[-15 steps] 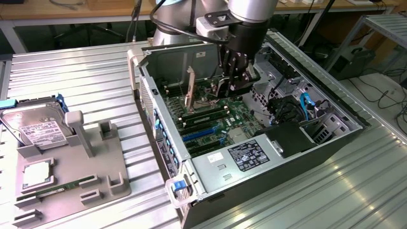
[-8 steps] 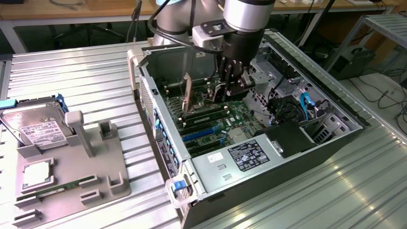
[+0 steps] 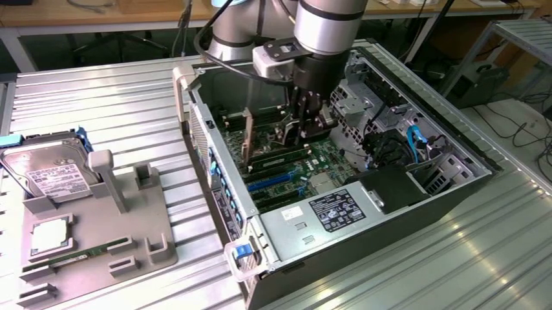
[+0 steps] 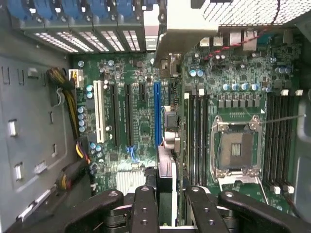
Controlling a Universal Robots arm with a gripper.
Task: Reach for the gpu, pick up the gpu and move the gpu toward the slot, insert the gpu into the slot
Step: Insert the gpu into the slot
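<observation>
The gpu [image 3: 269,150] hangs on edge inside the open computer case [image 3: 448,194], low over the motherboard. My gripper [image 3: 302,132] reaches down from above and is shut on it. In the wrist view the gpu [image 4: 167,170] runs edge-on away from the black fingers [image 4: 146,208], which sit on either side of it. Its silver bracket [image 4: 177,34] reaches the case's rear openings. A long blue slot [image 4: 157,114] lies right beside the card and parallel to it. I cannot tell whether the card's edge touches a slot.
A white slot [image 4: 99,114] and black slots lie beside the blue one. The memory slots and the open processor socket [image 4: 233,150] are on the card's other side. Cables [image 4: 73,102] run along the case wall. On the exterior view's left, a grey fixture [image 3: 129,226] holds a hard drive [image 3: 48,174] and a memory stick [image 3: 77,253].
</observation>
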